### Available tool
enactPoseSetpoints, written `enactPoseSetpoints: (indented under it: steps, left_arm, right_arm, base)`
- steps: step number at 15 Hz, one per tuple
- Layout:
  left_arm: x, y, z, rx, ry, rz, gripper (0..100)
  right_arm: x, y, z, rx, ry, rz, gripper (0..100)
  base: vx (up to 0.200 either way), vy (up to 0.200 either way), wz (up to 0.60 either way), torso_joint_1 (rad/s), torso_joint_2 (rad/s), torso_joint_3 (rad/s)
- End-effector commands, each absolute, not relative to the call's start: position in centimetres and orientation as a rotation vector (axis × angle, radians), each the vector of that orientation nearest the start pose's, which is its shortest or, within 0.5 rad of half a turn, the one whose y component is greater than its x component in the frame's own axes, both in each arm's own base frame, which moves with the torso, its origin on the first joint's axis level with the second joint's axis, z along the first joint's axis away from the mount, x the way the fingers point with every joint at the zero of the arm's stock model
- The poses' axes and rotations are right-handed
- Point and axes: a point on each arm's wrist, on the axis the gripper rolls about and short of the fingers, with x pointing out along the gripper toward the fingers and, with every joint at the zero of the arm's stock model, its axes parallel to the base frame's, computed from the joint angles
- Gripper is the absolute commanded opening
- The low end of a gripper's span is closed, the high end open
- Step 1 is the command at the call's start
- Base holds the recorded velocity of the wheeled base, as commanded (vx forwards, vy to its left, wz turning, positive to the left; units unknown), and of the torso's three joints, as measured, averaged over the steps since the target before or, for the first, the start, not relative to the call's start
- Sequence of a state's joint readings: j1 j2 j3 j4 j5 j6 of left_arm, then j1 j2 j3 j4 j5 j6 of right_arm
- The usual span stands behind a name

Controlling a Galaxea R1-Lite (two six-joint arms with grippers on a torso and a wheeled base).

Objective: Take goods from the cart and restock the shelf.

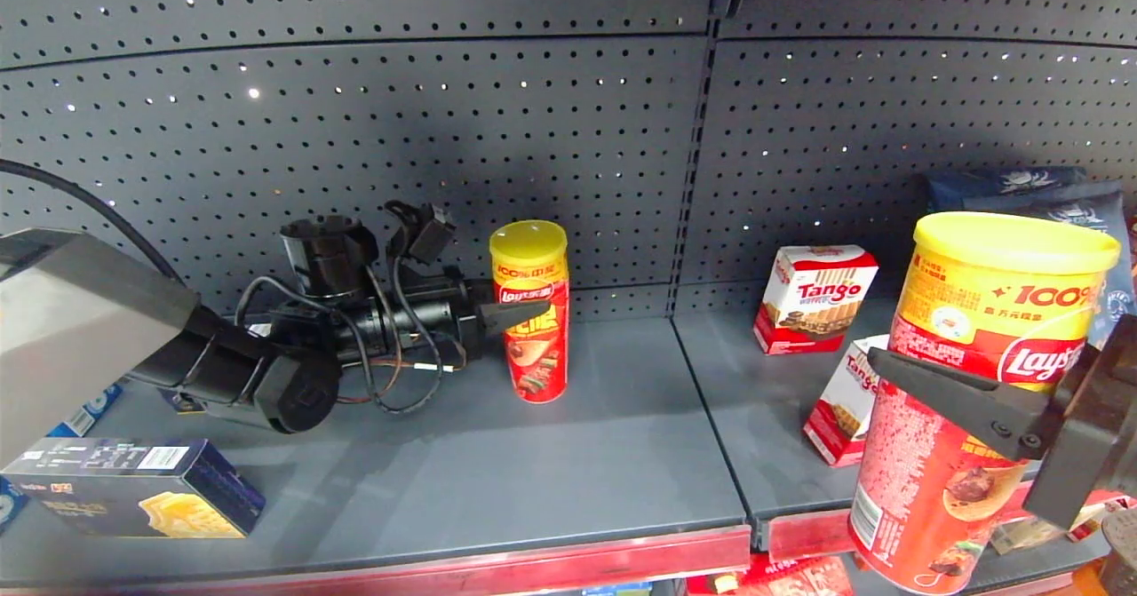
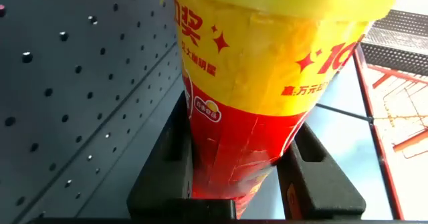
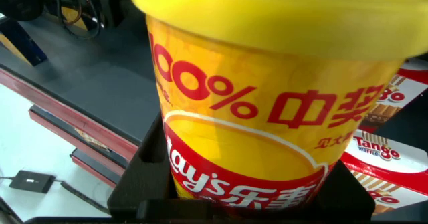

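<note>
The left gripper [image 1: 531,316] pinches a yellow-lidded chip can [image 1: 531,258] that stands upright on the grey shelf [image 1: 551,463], close to the pegboard back [image 1: 355,116]. The right gripper [image 1: 942,383] clamps a second chip can [image 1: 1004,294], slightly tilted at the shelf's right front edge, near two wafer boxes [image 1: 815,298].

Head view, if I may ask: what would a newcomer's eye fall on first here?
The red-and-yellow near chip can, gripped by the right gripper, looms at the right, nearest the camera. A matching far chip can stands upright at the middle of the shelf by the pegboard, held in the left gripper. A red-and-white wafer box sits to its right.
</note>
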State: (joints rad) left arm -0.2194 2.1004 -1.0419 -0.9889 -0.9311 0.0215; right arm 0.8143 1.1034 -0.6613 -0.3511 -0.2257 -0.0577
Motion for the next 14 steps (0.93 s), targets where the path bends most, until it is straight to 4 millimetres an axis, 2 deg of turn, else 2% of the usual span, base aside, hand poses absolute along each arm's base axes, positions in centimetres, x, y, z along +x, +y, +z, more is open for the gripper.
enactPoseSetpoints:
  steps: [1, 6, 9, 14]
  left_arm:
    - [37.3, -10.6, 14.6, -0.003, 0.047, -1.163, 0]
    - [32.8, -10.1, 15.4, -0.006, 0.07, -1.166, 0]
    - [29.2, -9.9, 15.7, -0.008, 0.093, -1.163, 0]
    - [25.4, -9.7, 15.9, -0.003, 0.09, -1.169, 0]
  right_arm:
    - [11.1, 11.0, 25.2, -0.102, 0.063, 0.589, 0]
    - [10.8, 10.6, 25.1, -0.099, 0.057, 0.588, 0]
    - [10.5, 10.4, 24.9, -0.103, 0.061, 0.589, 0]
    - [10.5, 10.4, 24.8, -0.103, 0.061, 0.588, 0]
  base:
    - [0.0, 0.0, 0.0, 0.0, 0.0, 0.0]
    - [0.0, 0.0, 0.0, 0.0, 0.0, 0.0]
    - [0.0, 0.0, 0.0, 0.0, 0.0, 0.0]
    - [0.0, 0.0, 0.0, 0.0, 0.0, 0.0]
